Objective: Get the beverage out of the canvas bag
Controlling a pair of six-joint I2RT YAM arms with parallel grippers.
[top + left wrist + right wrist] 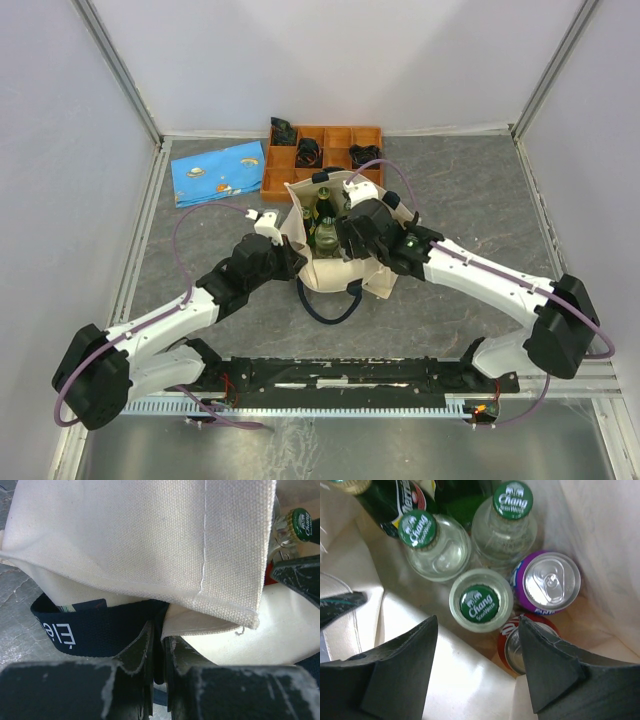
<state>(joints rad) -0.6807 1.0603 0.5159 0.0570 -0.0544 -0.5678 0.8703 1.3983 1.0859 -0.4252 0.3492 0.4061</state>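
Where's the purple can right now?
Right wrist view: the purple can stands inside the canvas bag, right of the lowest Chang bottle and just above the red can.

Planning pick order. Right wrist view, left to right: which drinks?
Upper-left clear glass bottle with green cap → central clear glass bottle with green cap → purple aluminium can with silver lid.

grey stone-patterned table between plain white walls

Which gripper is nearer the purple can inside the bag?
Right. The right gripper hangs open over the canvas bag, the purple can just past its fingertips; the left gripper is outside, pinching the bag's edge.
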